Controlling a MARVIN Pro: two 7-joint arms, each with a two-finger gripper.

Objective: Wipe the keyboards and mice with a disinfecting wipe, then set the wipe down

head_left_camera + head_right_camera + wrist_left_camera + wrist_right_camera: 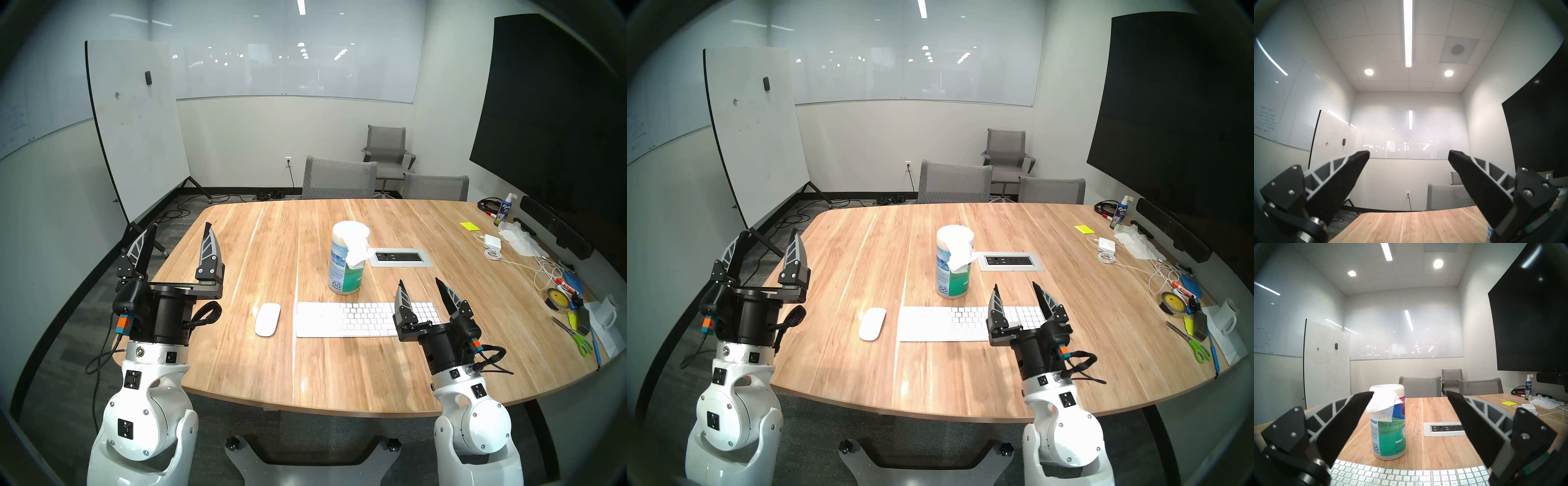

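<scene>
Looking down at the worktop (339, 373), I see my left claw (179, 234) and right claw (420, 285) both spread wide and empty, raised above its near edge. The keyboard (346, 319) lies beside the mouse (267, 319), apart. Behind them, the wipe (356, 253) hangs from its canister (346, 271).

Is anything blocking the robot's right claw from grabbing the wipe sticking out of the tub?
Nothing visible does. The right gripper is open above the keyboard, and the wipe hangs from the canister just beyond, with only clear air between.
</scene>
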